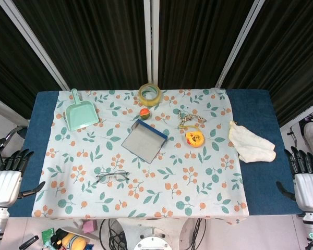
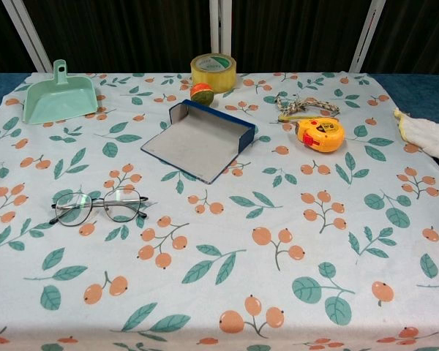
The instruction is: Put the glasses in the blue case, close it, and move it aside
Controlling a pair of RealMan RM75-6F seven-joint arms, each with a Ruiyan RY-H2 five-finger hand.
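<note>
The glasses point(image 1: 112, 176) point(image 2: 96, 207) lie flat on the patterned cloth, front left of centre, thin dark frame, arms folded out behind. The blue case point(image 1: 144, 141) point(image 2: 199, 140) lies open in the middle of the table, grey inside, blue rim raised at its far edge. My left hand point(image 1: 8, 178) hangs off the table's left edge, fingers apart, holding nothing. My right hand point(image 1: 306, 179) hangs off the right edge, fingers likewise spread and empty. Neither hand shows in the chest view.
A mint dustpan point(image 1: 81, 113) lies at the back left. A tape roll point(image 1: 149, 94) and a small orange ball point(image 1: 144, 112) sit behind the case. A yellow tape measure point(image 1: 194, 138), a cord bundle point(image 1: 188, 119) and a white cloth point(image 1: 252, 144) lie to the right.
</note>
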